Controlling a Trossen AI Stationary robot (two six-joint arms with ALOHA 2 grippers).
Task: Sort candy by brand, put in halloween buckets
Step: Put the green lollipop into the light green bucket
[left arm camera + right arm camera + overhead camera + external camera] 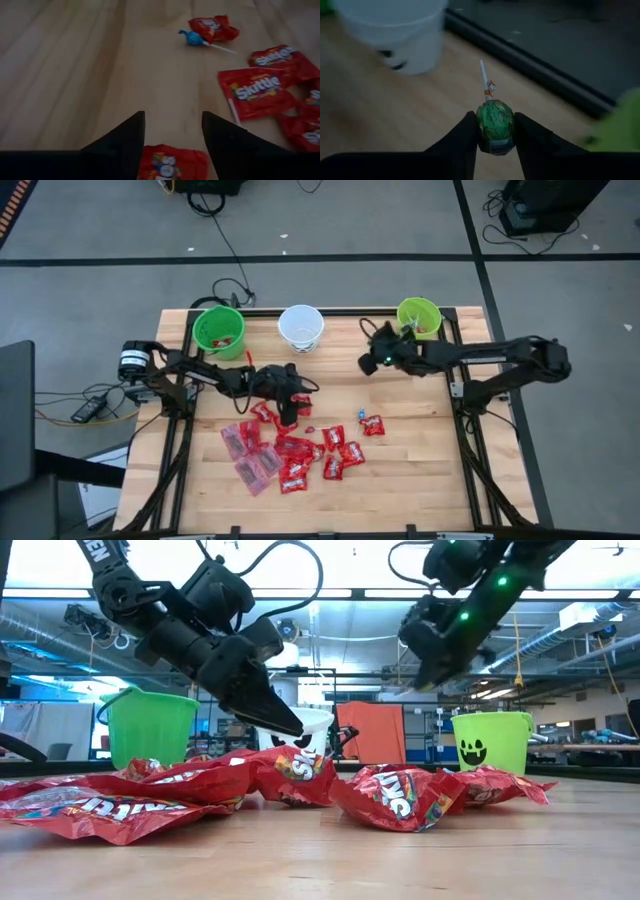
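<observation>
Candy: red Skittles packets heaped mid-table, toward the left half of the wood table. Pinkish translucent packets at the heap's left edge. One red packet apart on the right side of the heap, blue lollipop just beside it.

Green lollipop, white stick pointing away from the wrist, clamped between the right gripper fingers. Right gripper raised off the table, between white bucket and right green bucket, nearer the green one. Right green bucket with dark face mark in the low view; some contents visible from above, too small to identify.

Left gripper at the heap's far edge, fingers spread, pointing down at a red packet. Left wrist view: Skittles packet lying between the parted fingers, not gripped. Low view: left fingertips just above the packets, contact not clear.

Buckets in a row along the far table edge: left green bucket, white in the middle, green at right. Left green bucket holding something red, not identifiable.

Beyond the table: grey floor, cables, dark equipment.
</observation>
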